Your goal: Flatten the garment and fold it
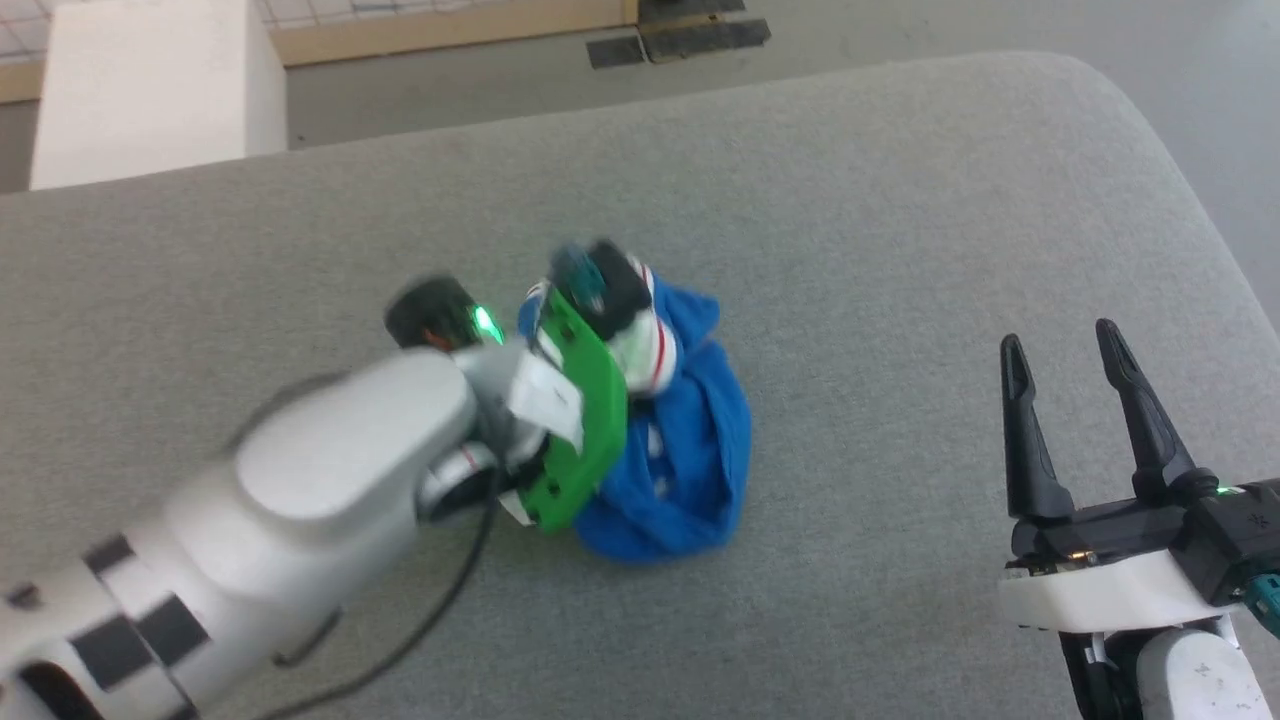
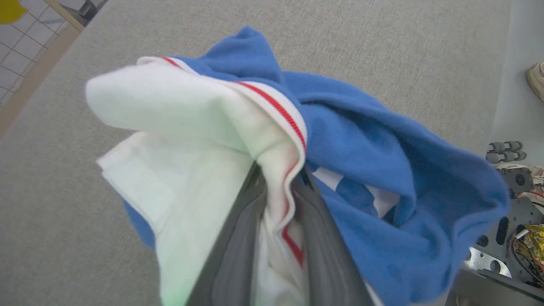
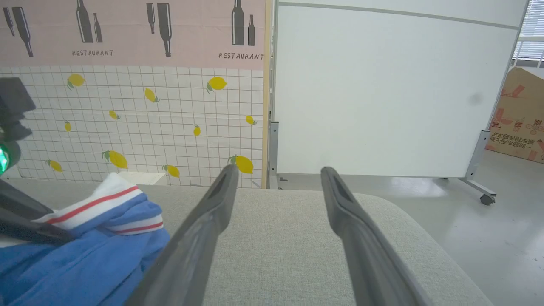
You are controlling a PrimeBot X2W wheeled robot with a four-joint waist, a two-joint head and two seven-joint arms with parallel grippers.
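Left pincer [image 2: 278, 199] tips hidden under the garment [image 2: 382, 170]; its arm [image 1: 330, 450] blurred

We find the head camera looking steeply down on the grey cushion [image 1: 850, 200] from moderate range. The left wrist camera sits very close, facing along the left gripper's fingers [image 2: 238, 255] into the garment [image 2: 382, 178]. The right wrist camera faces level across the cushion toward a lemon-tiled wall [image 3: 148, 127] and white partition [image 3: 382, 93]. All three share garment and cushion.

garment [image 1: 690, 460]: 1 | left end effector [image 2: 280, 182] + right end effector [image 1: 1058, 340]: 2
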